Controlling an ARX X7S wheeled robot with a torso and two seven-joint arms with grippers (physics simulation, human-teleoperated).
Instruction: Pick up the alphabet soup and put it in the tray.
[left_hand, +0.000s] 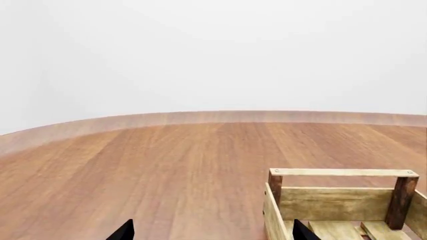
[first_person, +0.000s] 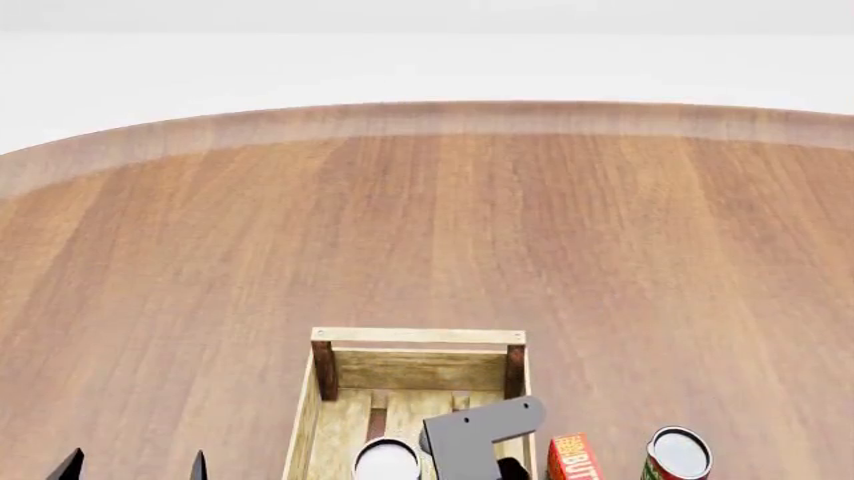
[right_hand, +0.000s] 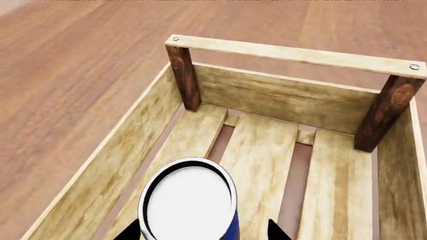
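Desk (first_person: 427, 220): round-edged, brown wood grain, bearing all items.

Tray (first_person: 344, 420): light-wood crate with slatted floor, dark brown corner posts and a rail handle across its far end; stands at the near middle of the desk. Also seen in the right wrist view (right_hand: 267, 95) and, in part, in the left wrist view (left_hand: 340, 200).

Alphabet soup (right_hand: 189, 202): can with pale lid and blue side, upright within the tray's walls, over the slats at the tray's left half; lid also shows in the head view (first_person: 387, 462). Whether its base touches the floor cannot be told.

Right pincer (right_hand: 203, 231): dark fingertips show on either side of the can, jaws spread wider than the can and not closed against it; grey arm link above the tray in the head view.

Left pincer (first_person: 134, 466): two dark tips held apart, nothing between them, over bare desk left of the tray.

Second can (first_person: 677, 455): red and green, right of the tray, outside it.

Red box (first_person: 571, 458): between tray and second can.
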